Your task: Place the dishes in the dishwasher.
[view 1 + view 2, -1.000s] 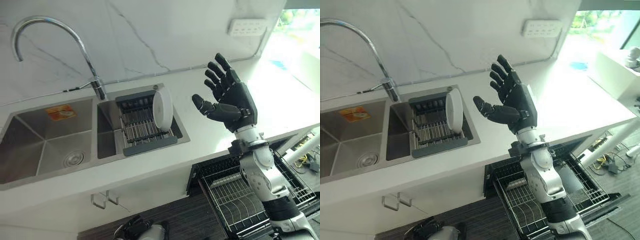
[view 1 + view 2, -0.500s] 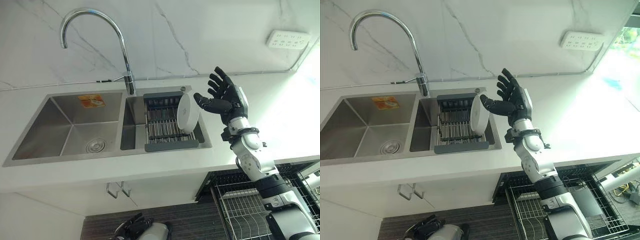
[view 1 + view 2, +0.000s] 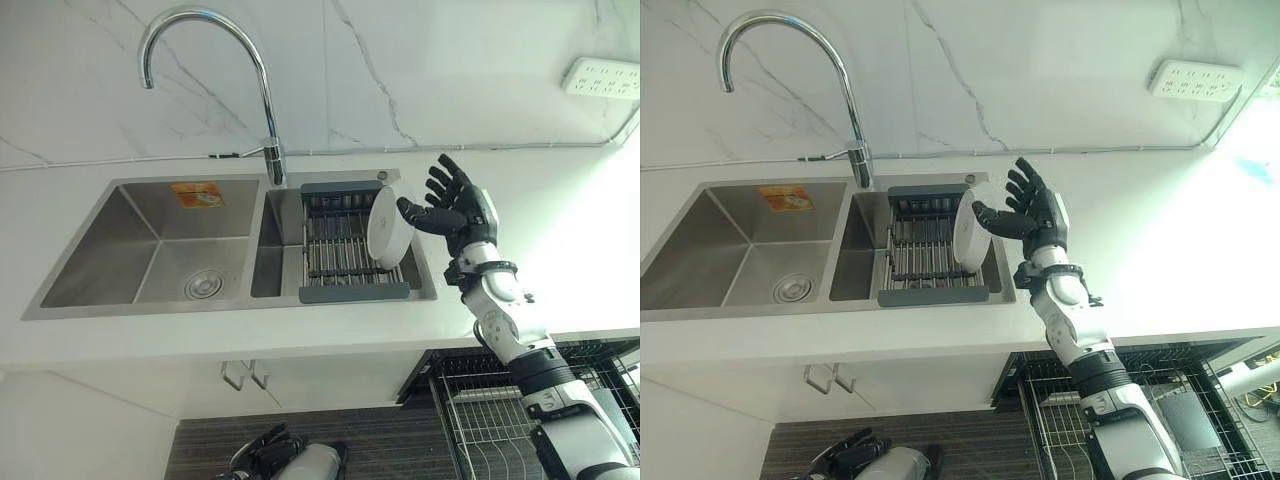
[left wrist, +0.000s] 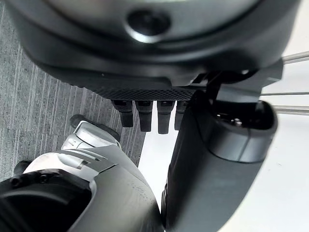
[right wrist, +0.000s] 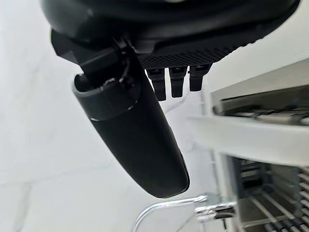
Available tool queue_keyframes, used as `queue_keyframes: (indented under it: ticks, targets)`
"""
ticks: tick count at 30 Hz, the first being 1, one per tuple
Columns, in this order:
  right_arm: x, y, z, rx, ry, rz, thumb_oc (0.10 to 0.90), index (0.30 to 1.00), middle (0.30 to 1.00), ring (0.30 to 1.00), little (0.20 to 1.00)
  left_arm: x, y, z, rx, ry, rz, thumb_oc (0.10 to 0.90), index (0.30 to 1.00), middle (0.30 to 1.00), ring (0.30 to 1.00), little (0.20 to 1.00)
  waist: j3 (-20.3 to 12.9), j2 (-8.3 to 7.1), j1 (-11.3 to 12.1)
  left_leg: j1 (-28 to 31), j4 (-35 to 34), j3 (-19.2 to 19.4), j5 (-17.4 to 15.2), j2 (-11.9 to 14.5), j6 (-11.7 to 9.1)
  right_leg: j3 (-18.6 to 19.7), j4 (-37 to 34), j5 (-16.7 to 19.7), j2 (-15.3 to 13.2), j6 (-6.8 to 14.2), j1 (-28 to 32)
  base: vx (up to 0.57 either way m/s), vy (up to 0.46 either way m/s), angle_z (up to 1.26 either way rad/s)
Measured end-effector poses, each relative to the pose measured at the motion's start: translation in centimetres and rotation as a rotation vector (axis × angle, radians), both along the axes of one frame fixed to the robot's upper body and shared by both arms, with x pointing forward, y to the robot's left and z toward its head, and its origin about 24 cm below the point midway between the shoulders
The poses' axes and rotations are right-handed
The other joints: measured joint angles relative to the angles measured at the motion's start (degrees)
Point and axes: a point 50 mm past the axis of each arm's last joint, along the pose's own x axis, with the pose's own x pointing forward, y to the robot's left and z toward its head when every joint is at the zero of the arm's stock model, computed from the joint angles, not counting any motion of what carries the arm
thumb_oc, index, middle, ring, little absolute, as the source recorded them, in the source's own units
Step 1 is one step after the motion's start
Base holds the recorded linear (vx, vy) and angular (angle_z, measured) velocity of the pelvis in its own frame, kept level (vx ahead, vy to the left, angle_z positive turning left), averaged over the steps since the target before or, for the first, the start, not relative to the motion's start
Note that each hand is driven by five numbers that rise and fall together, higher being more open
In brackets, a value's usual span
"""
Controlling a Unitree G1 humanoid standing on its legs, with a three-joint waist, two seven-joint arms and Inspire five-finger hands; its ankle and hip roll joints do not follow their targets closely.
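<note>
A white plate [image 3: 386, 226] stands on edge at the right end of a grey dish rack [image 3: 345, 262] in the sink's small right basin. My right hand [image 3: 462, 206] is raised just right of the plate, open, with fingers spread and pointing up. Its thumb [image 3: 989, 214] reaches to the plate's upper rim; I cannot tell whether it touches. In the right wrist view the thumb [image 5: 135, 140] lies beside the plate's white rim [image 5: 251, 139]. My left hand [image 3: 272, 452] hangs low over the dark floor, open and holding nothing.
The dishwasher's wire rack [image 3: 480, 420] is pulled out below the counter at lower right. A tall curved tap [image 3: 262, 110] stands behind the divide between the basins. The large left basin [image 3: 150, 250] holds nothing. White counter [image 3: 560, 260] runs to the right.
The camera has shifted. My right hand has moved left toward the plate, from well clear of it to thumb at its rim. The plate has stayed in the rack.
</note>
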Motion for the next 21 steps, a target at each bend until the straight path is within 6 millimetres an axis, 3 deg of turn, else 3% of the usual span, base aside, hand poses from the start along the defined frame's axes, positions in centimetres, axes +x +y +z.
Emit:
queue_keyframes:
  ticks: [9, 21]
  targets:
    - [0.1, -0.2, -0.3, 0.000, 0.014, -0.015, 0.800, 0.900, 0.900, 0.900, 0.900, -0.8, 0.9, -0.1, 0.025, 0.031, -0.011, 0.800, 0.900, 0.900, 0.900, 0.900, 0.47, 1.00, 0.02, -0.07, -0.08, -0.21, 0.08, -0.01, 0.08, -0.37, -0.04, -0.03, 0.11, 0.11, 0.00, 0.00, 0.000, 0.00]
    - [0.0, 1.6, -0.8, 0.038, 0.023, 0.043, 0.800, 0.900, 0.900, 0.900, 0.900, -5.6, 1.3, -1.0, 0.048, 0.224, -0.084, 0.800, 0.900, 0.900, 0.900, 0.900, 2.69, 0.15, 0.19, -0.04, -0.07, -0.22, 0.05, 0.02, 0.04, -0.29, -0.49, -0.15, 0.15, 0.07, 0.00, 0.00, -0.008, 0.00]
